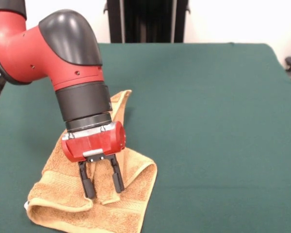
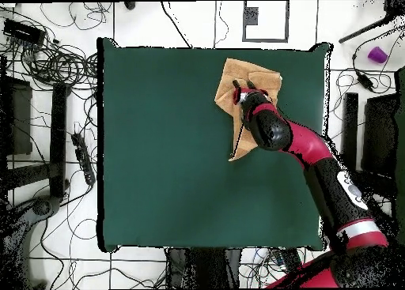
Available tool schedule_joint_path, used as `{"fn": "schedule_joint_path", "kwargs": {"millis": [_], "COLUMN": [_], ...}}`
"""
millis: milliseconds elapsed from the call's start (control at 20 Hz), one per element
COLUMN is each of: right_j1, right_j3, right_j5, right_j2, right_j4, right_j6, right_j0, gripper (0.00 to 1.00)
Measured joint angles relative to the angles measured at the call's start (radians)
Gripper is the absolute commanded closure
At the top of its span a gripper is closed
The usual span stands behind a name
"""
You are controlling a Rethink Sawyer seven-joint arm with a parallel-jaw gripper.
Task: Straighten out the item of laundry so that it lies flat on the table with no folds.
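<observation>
The golden-orange towel (image 1: pixel 126 208) lies crumpled on the green table (image 1: pixel 208 121) at the near left of the front view. It is folded over on itself, with a thick rolled fold along its near edge and a narrow strip running back under the arm. A small white tag (image 1: pixel 25 204) shows at its left corner. My gripper (image 1: pixel 103 187) points down over the towel's middle with its fingers (image 1: pixel 88 186) apart, the tips at the cloth and nothing held. In the overhead view the towel (image 2: pixel 257 72) lies near the table's (image 2: pixel 158 145) far right, and the gripper (image 2: pixel 237 89) is over it.
The arm reaches across the table's right side in the overhead view. A black stand (image 1: pixel 145 19) rises behind the table's far edge. Cables (image 2: pixel 55 65) and gear lie on the floor around the table. A purple object (image 2: pixel 378 54) sits off the table at the right.
</observation>
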State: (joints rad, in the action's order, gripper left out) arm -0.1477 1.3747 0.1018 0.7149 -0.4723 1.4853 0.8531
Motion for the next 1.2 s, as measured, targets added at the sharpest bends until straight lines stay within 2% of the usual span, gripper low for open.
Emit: {"fn": "schedule_joint_path", "kwargs": {"millis": [500,550,1200], "right_j1": [-0.001,-0.001,-0.016], "right_j3": [0.002,0.002,0.006], "right_j5": [0.000,0.000,-0.008], "right_j2": [0.000,0.000,-0.015], "right_j4": [0.000,0.001,0.004], "right_j6": [0.000,0.000,0.000], "right_j0": [0.001,0.002,0.002], "gripper": [0.00,1.00,1.00]}}
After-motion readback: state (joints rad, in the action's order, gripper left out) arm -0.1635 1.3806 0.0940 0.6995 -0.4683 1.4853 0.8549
